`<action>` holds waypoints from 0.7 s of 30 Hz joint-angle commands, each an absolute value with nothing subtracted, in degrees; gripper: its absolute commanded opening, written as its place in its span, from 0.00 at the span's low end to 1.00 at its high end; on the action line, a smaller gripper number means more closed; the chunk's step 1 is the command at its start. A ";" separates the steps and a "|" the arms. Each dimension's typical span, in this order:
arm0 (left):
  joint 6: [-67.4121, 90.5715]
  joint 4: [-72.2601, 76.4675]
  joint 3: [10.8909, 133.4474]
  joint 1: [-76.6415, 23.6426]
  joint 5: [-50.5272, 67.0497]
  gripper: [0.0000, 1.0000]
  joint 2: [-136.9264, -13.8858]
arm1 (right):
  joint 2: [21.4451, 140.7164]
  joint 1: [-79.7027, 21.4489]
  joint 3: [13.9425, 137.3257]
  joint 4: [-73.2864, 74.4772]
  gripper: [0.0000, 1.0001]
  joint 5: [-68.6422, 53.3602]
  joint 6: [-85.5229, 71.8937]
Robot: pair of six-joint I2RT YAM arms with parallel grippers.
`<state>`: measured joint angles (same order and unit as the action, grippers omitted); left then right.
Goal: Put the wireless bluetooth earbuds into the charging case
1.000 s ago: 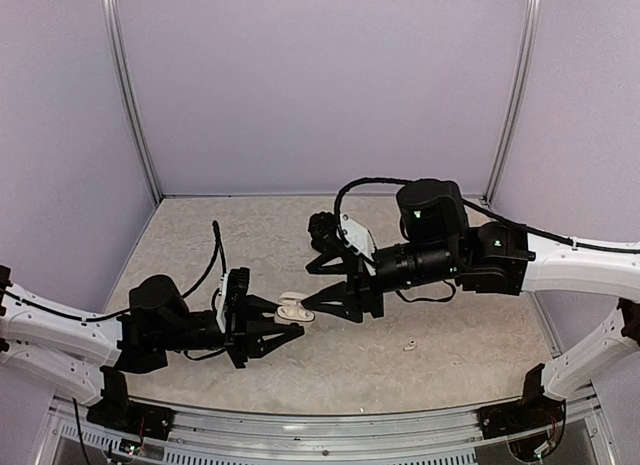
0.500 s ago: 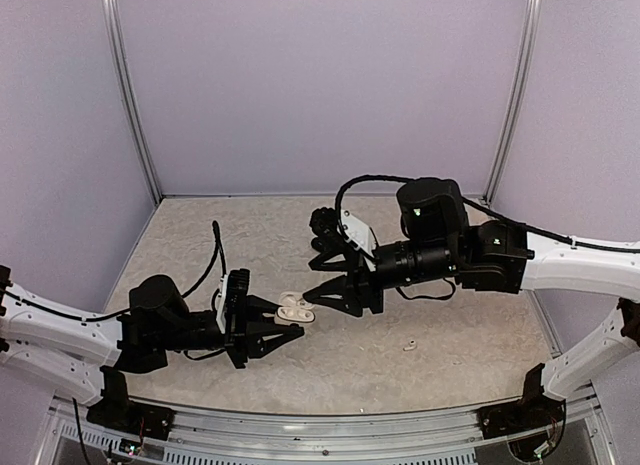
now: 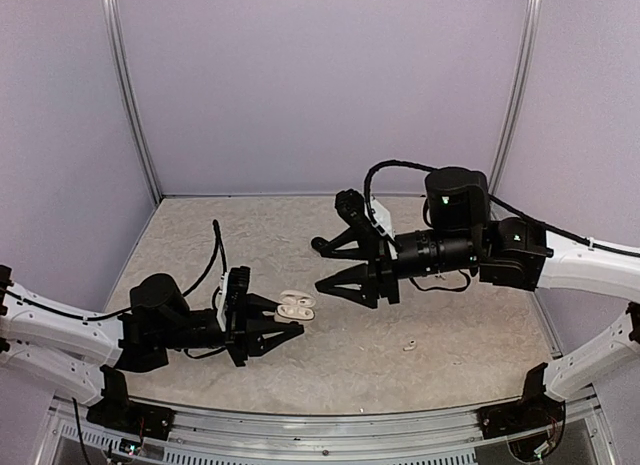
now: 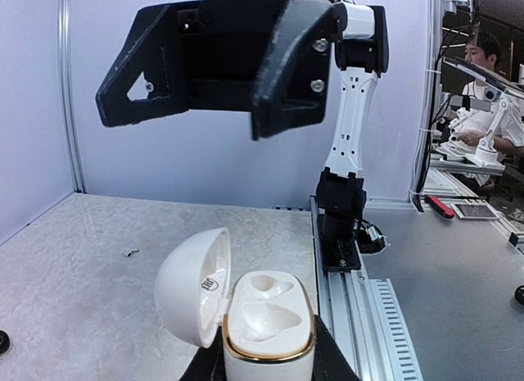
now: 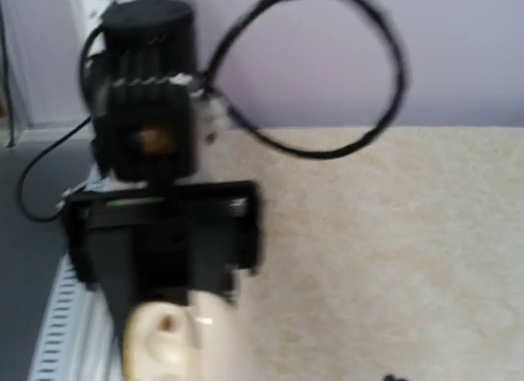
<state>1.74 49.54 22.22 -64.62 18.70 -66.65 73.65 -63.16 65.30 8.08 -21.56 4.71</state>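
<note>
Right gripper [image 3: 322,267] has pulled back, jaws wide and empty; left gripper [image 3: 288,320] clamps the opened white charging case [image 4: 268,315], its sockets unfilled.

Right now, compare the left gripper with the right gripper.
The left gripper has its jaws shut on the open white charging case; the right gripper has its jaws spread, nothing visible between them. The left gripper is held well above the table; the right gripper hangs higher, clear of the case. Both are black and face each other.
</note>
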 commanded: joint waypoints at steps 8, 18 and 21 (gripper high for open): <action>2.76 52.33 22.14 -63.74 19.66 0.10 -66.64 | 72.04 -36.99 58.30 10.20 0.57 -17.67 -11.26; 3.22 53.08 21.47 -63.30 19.77 0.10 -66.45 | 82.32 -21.59 57.65 17.54 0.56 -8.71 -8.88; 3.20 53.26 21.36 -63.20 19.79 0.10 -66.57 | 86.11 -19.16 57.06 16.51 0.58 -8.04 -9.28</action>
<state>2.79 50.96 21.85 -63.66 19.11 -66.83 82.67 -21.58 57.14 14.81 -11.86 -9.63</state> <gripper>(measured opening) 0.236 0.569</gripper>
